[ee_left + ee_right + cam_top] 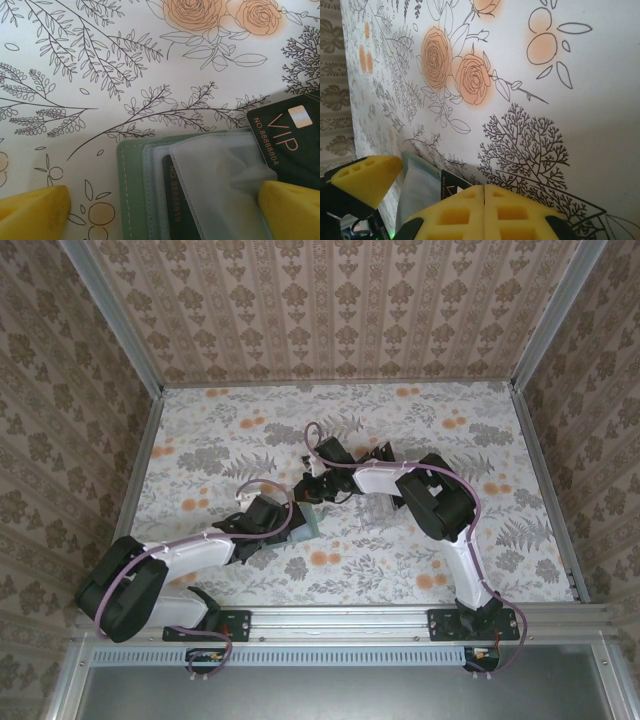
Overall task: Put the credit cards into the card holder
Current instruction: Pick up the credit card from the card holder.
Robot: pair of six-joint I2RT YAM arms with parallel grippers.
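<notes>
floral cloth [420, 425] covers the table, with patterned wallpaper walls [330, 300] around it. you'll find the card holder [306, 524] near the middle of the cloth, between the two arms' tips.

from the left wrist, the card holder [131, 195] is a flat grey-green wallet with stitching along its edge, lying open with its clear sleeves [220, 175] facing up. one black card [176, 210] already sits under a sleeve, its long axis running up and down in that view, gold numbers printed along its left edge.

the vip card [290, 137] is glossy black with gold lettering and a pale chip patch. its long axis slants from upper left to lower right, and its lower left edge overlaps the top sleeve.

your left gripper [162, 207] stands wide apart, one yellow finger [32, 210] on the cloth side, the other on the sleeve.

your right gripper [484, 200] has its pads pressed together, pinching the vip card [451, 184], whose corner pokes out beside the card holder [417, 182].
</notes>
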